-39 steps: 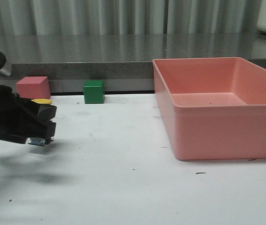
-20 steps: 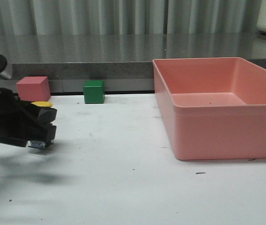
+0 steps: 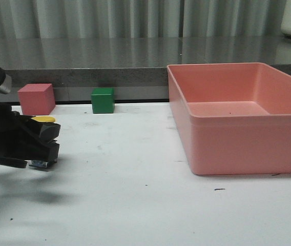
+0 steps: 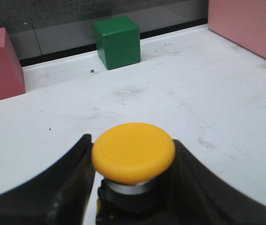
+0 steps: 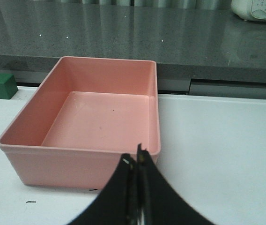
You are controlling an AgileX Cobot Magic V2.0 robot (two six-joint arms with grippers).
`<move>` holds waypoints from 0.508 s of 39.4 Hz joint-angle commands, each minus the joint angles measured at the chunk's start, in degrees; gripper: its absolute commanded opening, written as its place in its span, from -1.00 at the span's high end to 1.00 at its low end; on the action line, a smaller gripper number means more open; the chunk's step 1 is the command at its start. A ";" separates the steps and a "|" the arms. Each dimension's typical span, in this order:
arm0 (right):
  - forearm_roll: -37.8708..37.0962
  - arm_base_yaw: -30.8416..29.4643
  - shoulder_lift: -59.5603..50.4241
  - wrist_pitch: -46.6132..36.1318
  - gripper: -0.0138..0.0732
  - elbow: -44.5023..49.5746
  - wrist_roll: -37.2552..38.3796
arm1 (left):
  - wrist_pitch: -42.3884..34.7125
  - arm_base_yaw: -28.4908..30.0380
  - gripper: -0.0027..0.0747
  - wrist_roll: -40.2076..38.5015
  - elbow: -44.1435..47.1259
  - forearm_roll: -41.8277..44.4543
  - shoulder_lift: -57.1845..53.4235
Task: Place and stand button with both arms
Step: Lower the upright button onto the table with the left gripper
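My left gripper [image 3: 45,139] is shut on the button [image 4: 133,152], cap up, at the table's left. The yellow cap [image 3: 43,119] shows above the black fingers and the bluish base [image 3: 41,163] pokes out below, close to or on the white table. In the left wrist view the cap sits between the two black fingers [image 4: 72,173]. My right gripper [image 5: 136,161] is shut and empty, seen only in the right wrist view, in front of the pink bin [image 5: 100,117].
A large pink bin [image 3: 237,148] takes up the right of the table. A red cube [image 3: 35,98] and a green cube [image 3: 102,100] stand at the back left edge. A grey counter runs behind.
My left gripper has moved down and slightly left with the button, bringing its base closer to the table.
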 commanded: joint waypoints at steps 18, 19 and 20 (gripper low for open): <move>-1.00 -0.15 0.55 -4.47 0.84 -1.48 -0.45 | -11.62 0.08 -0.47 0.07 -0.11 -2.32 -2.47; -1.00 -0.15 0.55 -4.47 0.84 -1.48 -0.45 | -11.62 0.08 -0.47 0.07 -0.11 -2.23 -3.01; -1.00 -0.15 0.55 -4.47 0.84 -1.48 -0.45 | -11.62 0.08 -0.47 0.07 -0.11 -2.23 -3.52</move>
